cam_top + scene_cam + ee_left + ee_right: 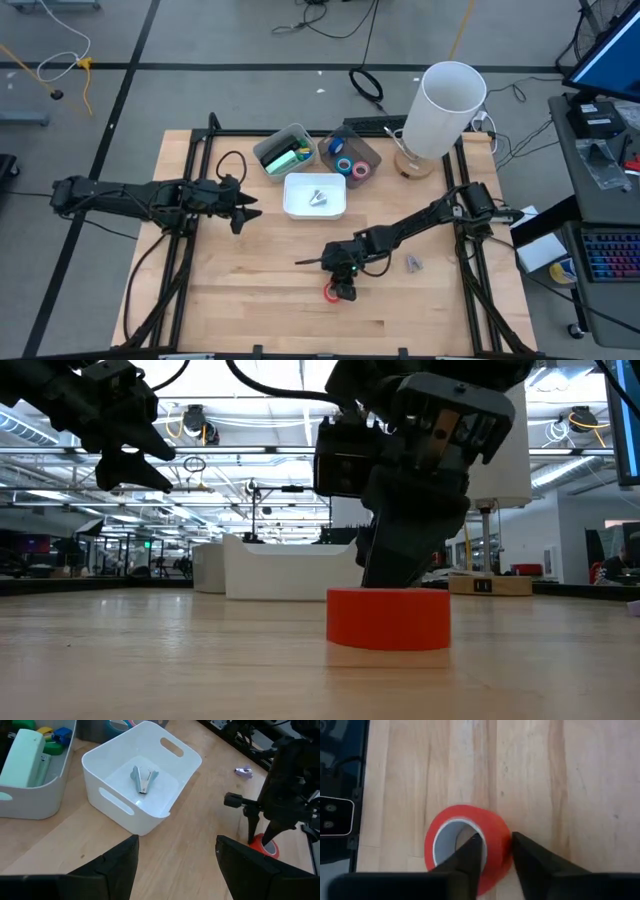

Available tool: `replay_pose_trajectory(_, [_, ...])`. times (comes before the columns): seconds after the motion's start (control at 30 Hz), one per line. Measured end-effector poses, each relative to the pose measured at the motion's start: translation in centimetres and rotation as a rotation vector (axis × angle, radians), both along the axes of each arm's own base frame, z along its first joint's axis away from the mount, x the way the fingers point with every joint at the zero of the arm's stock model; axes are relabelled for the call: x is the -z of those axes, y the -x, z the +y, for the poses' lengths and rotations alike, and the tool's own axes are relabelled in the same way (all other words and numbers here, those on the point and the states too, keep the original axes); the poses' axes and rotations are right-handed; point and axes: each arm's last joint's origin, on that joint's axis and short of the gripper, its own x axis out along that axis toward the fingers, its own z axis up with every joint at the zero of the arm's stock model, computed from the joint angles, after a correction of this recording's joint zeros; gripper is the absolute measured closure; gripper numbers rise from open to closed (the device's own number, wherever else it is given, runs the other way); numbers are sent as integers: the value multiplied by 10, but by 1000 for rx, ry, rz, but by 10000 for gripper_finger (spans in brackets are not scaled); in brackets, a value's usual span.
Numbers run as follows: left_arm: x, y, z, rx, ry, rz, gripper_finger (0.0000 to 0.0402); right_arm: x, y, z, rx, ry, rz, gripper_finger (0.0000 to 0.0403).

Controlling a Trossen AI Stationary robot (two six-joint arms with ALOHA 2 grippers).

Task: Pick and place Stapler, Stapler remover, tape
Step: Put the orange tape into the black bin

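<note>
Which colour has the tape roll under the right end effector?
The small ring-shaped tape roll is red with a pale inner core, best seen in the right wrist view.

small purple object point(413, 263) (too small to tell), tray contents point(350, 165) indistinct

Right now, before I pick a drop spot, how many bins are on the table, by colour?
White bin: 1
Grey bin: 1
Dark bin: 1
Total: 3
</note>
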Motion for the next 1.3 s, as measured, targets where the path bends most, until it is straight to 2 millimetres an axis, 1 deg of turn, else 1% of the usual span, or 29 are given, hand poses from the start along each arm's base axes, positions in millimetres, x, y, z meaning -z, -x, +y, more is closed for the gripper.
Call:
replay_pose_trajectory(0.13, [0,0,0,0,0,0,140,-2,0,-1,12,-9,4,373])
replay_pose_trajectory(0.27, [0,0,0,1,0,0,140,-10,2,-8,14,-46,18,374])
replay_pose_trajectory(0.33, [0,0,0,3,-3,0,140,-20,3,-14,33,-94,21,374])
replay_pose_trajectory(0.4, [0,0,0,3,-3,0,140,-40,3,-22,53,-140,-30,374])
replay_pose_trajectory(0.47, [0,0,0,3,-3,0,140,-65,4,-32,72,-170,-111,374])
replay_pose_trajectory(0.57, [0,0,0,3,-4,0,140,-102,10,-50,143,-136,-253,374])
replay_pose_trajectory(0.63, [0,0,0,3,-4,0,140,-127,16,-66,230,-44,-369,374])
replay_pose_trajectory(0.7, [0,0,0,3,-4,0,140,-150,25,-82,338,90,-477,374])
replay_pose_trajectory(0.77, [0,0,0,3,-4,0,140,-166,33,-97,461,253,-547,374])
replay_pose_trajectory(0.83, [0,0,0,3,-4,-1,140,-177,39,-110,583,411,-586,374])
replay_pose_trajectory(0.93, [0,0,0,3,-4,0,140,-186,44,-129,764,595,-613,374])
replay_pose_trajectory(1.03, [0,0,0,4,-4,0,140,-187,47,-148,938,736,-592,374])
replay_pose_trajectory(1.1, [0,0,0,3,-4,0,140,-180,45,-161,1050,814,-550,374])
replay_pose_trajectory(1.17, [0,0,0,4,-4,0,140,-169,43,-173,1137,868,-490,371])
replay_pose_trajectory(1.3, [0,0,0,4,-4,0,140,-148,35,-195,1204,840,-431,360])
